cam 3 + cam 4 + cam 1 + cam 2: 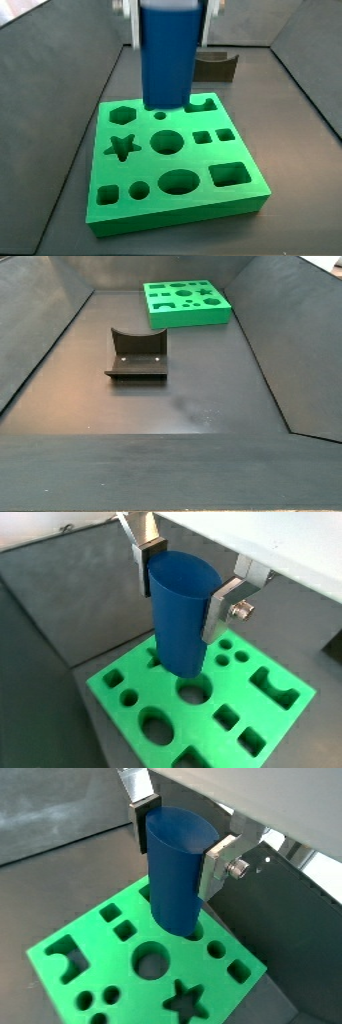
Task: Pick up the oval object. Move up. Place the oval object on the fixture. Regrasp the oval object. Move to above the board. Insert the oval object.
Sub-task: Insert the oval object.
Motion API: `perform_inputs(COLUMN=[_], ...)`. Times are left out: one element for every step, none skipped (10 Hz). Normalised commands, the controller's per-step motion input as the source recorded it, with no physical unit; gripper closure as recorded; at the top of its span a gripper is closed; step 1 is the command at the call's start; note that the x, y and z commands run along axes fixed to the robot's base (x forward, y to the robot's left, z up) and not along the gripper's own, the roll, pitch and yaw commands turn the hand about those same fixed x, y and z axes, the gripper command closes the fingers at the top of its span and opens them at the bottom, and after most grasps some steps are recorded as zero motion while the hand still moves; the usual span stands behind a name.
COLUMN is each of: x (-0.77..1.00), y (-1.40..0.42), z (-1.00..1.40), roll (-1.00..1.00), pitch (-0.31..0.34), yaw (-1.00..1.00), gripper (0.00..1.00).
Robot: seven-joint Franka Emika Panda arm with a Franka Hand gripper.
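Observation:
My gripper (185, 594) is shut on the blue oval object (181, 622), one silver finger on each side near its top end; it shows the same way in both wrist views (179, 848). The peg (174, 878) hangs upright, its lower end high over the middle of the green board (194, 717). In a side view the peg (170, 60) hangs from the gripper (170, 5), ending well above the board's top (147, 165). The fixture (217, 66) stands empty behind the board. Another side view shows only the board (187, 318) and the fixture (138, 354).
Dark grey sloping walls (40, 346) enclose the floor on all sides. The board (100, 958) has several shaped holes, among them a star (123, 147) and a round hole (167, 142).

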Motion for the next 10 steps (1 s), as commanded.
perform_inputs(x=[0.08,0.19,0.08,0.04,0.0,0.0,0.05,0.04,0.0,0.25], y=[-0.35,-0.33,-0.33,-0.24,-0.31,-0.32,-0.3,-0.02,0.03,0.0], z=[-0.41,-0.52,-0.52,-0.55,-0.52,-0.49,-0.45,-0.04,0.0,-0.3], roll=[0.0,0.01,0.07,0.1,0.1,0.06,0.07,0.0,-0.01,0.01], pitch=[-0.046,-0.026,-0.059,-0.02,-0.023,-0.03,-0.059,-0.031,0.0,0.0], yaw=[0.24,0.17,0.0,-0.09,-0.23,-0.21,-0.17,-0.1,0.0,0.07], gripper=[1.0,1.0,1.0,1.0,1.0,1.0,1.0,1.0,1.0,1.0])
